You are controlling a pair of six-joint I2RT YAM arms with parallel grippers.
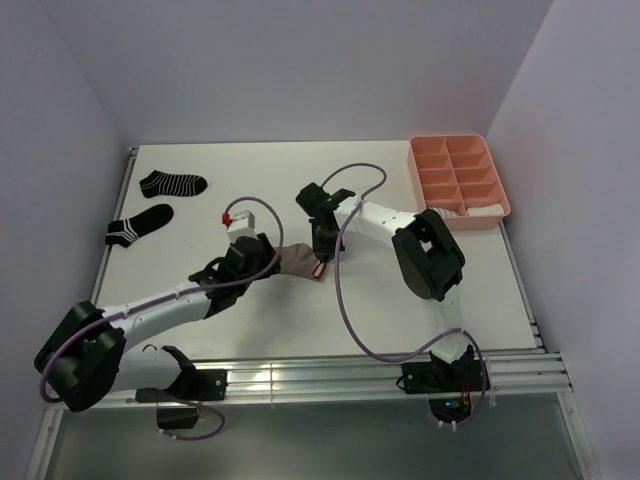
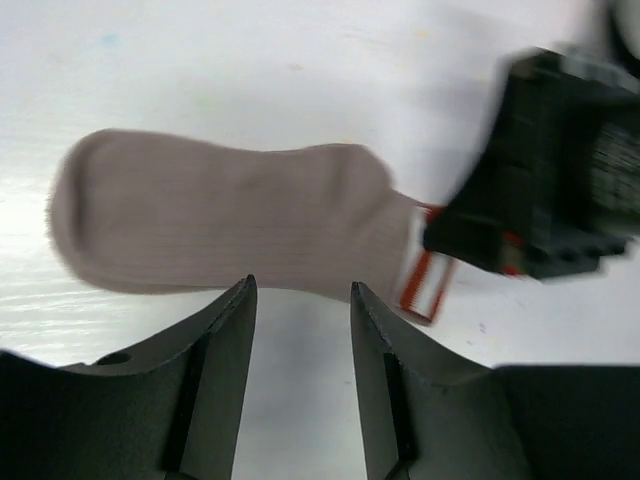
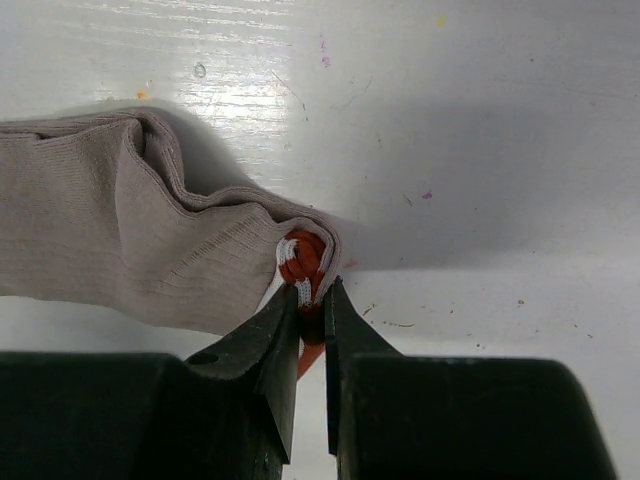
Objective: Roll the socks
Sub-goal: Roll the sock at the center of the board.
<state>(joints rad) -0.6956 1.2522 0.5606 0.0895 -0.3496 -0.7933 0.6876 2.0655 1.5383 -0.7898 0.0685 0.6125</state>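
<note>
The taupe sock lies flat mid-desk between the left arm and right arm. From above, the arms' ends hide much of it. The left wrist view is blurred. In the right wrist view the sock's far end is cut off at the left edge. Pale fabric in the nearest compartments of the pink tray, back right, is too small to identify.

The right jaws are pinched tight on the sock's red-and-white cuff, bunching the fabric there. The left jaws stand moderately apart with only bare desk between them, just beside the sock's long edge and gripping nothing.

Count: one taupe sock; two black white-striped socks, lying apart at back left, well away from the jaws; one tray.
</note>
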